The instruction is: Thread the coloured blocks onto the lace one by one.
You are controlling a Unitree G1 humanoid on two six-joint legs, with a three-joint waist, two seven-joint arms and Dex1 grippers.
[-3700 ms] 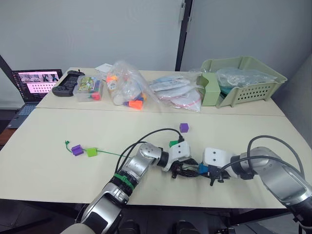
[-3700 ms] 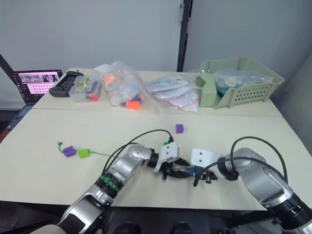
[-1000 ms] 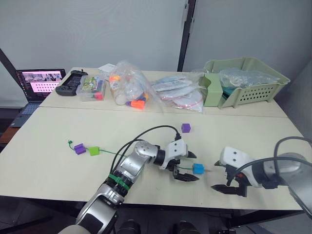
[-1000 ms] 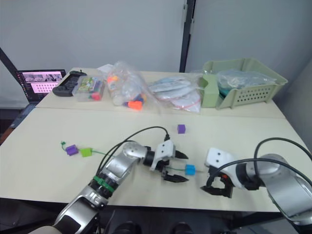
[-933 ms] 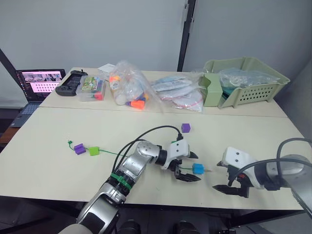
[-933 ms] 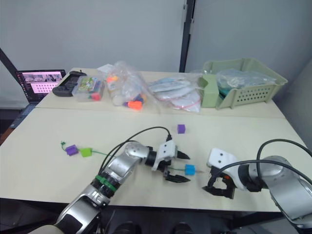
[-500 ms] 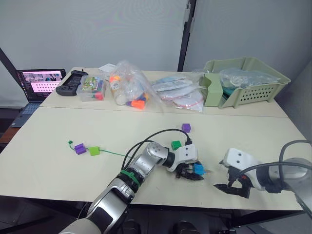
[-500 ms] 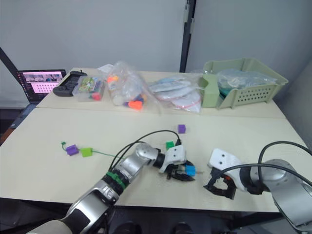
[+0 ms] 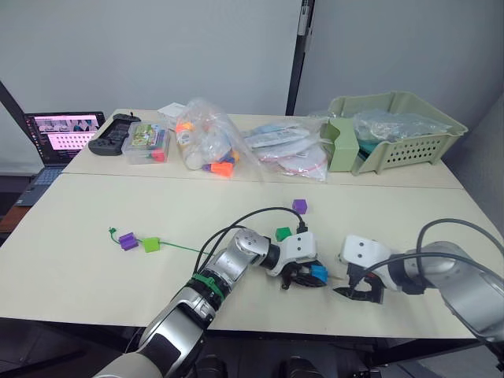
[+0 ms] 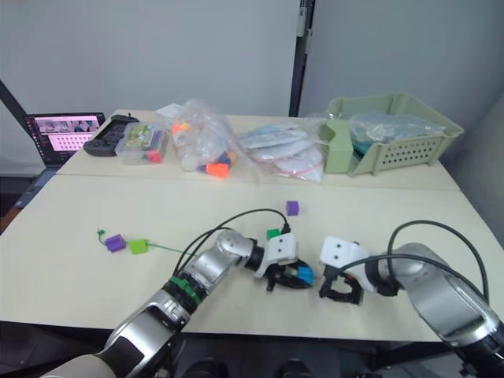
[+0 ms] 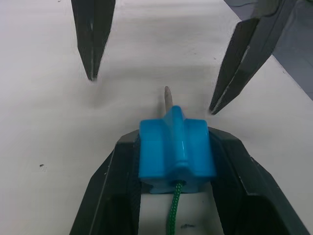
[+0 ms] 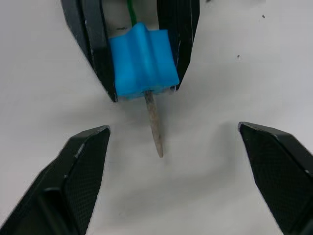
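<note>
My left gripper (image 9: pixel 312 277) is shut on the blue block (image 11: pixel 176 152), low over the table's near middle. The lace (image 9: pixel 177 248) runs through this block, and its pale stiff tip (image 12: pixel 154 122) sticks out on the far side. My right gripper (image 12: pixel 173 129) is open, one finger on each side of that tip without touching it. A purple block (image 9: pixel 127 239) and a lime green block (image 9: pixel 150 244) sit on the lace near its knotted left end. A dark green block (image 9: pixel 284 234) and another purple block (image 9: pixel 299 205) lie loose behind the left gripper.
Along the far side stand a laptop (image 9: pixel 59 132), a black controller (image 9: pixel 109 143), a clear box (image 9: pixel 146 145), plastic bags of toys (image 9: pixel 209 146) and a green basket (image 9: pixel 394 130). A black cable (image 9: pixel 236 224) arcs over my left arm.
My left gripper, open beside the blue block a second ago, has shut on it. The right gripper has moved left until its open fingers flank the lace tip.
</note>
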